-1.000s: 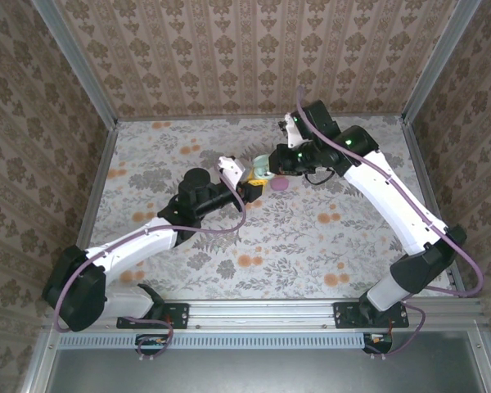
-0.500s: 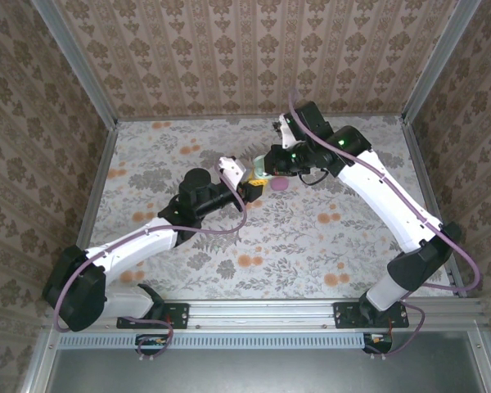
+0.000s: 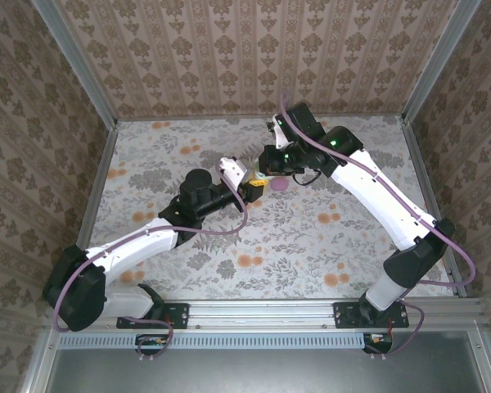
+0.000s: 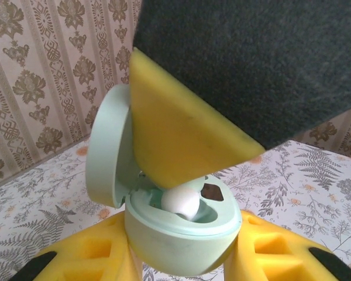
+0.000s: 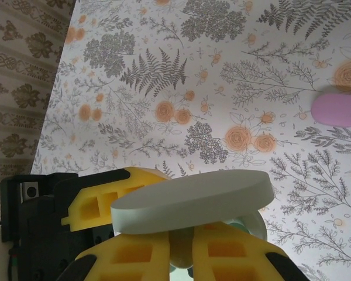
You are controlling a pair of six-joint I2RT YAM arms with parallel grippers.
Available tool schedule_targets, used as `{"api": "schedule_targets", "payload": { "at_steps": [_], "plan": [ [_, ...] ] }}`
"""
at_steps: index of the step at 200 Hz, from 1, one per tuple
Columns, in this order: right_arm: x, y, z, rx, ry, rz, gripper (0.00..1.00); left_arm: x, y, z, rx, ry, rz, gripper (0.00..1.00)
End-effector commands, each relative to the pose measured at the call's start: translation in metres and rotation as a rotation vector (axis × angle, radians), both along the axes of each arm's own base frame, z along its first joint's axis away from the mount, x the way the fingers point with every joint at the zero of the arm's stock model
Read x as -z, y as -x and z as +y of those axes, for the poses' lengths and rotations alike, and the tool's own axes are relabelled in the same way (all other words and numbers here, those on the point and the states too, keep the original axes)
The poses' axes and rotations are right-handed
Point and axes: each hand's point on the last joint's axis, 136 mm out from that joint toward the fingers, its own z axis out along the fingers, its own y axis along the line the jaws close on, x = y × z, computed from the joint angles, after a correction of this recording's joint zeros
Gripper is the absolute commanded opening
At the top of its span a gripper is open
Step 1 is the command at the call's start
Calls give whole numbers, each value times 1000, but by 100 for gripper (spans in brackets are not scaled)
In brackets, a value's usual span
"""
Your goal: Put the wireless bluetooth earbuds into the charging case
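Note:
The mint-green charging case (image 4: 184,234) is held up off the table with my left gripper (image 4: 184,253) shut on it, one yellow finger on each side. Its lid (image 4: 107,149) stands open to the left. A pale whitish earbud (image 4: 181,202) sits at the case's well. My right gripper (image 5: 184,246) is shut on this earbud from above, and one of its fingers (image 4: 175,140) covers most of the opening. From the right wrist, the lid's edge (image 5: 193,202) crosses in front of the fingers. From above, both grippers (image 3: 256,187) (image 3: 264,170) meet at the table's middle.
A pinkish-purple oval thing (image 3: 280,185) (image 5: 337,109) lies on the flowered table (image 3: 311,237) just right of the case; whether it is a bud or a case I cannot tell. Patterned walls (image 3: 229,57) close in the back and sides.
The right arm's wrist has shifted a little to the left and settled over the case. The left arm and the case have stayed put.

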Motion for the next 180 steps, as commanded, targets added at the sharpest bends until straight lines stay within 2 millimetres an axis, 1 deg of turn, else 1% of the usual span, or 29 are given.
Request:
{"api": "schedule_targets", "payload": {
  "at_steps": [1,15,45,63,88,116,180],
  "plan": [
    [2,2,0,3,34,7,16,-22,0,-2,3,29,-58,33],
    [1,3,0,2,37,4,15,-23,0,-3,3,30,-59,33],
    [1,2,-9,25,94,-18,14,-24,-1,-3,1,32,-61,33],
    [1,3,-9,15,107,-22,14,-23,-1,-3,2,30,-59,33],
    [3,5,-3,-7,104,-9,15,-25,-1,-3,1,33,-62,33],
    [3,8,5,-31,76,5,18,-26,-1,-3,2,38,-62,33],
    [-7,12,7,-44,38,-5,27,-27,-1,-3,2,41,-62,33]
  ]
}}
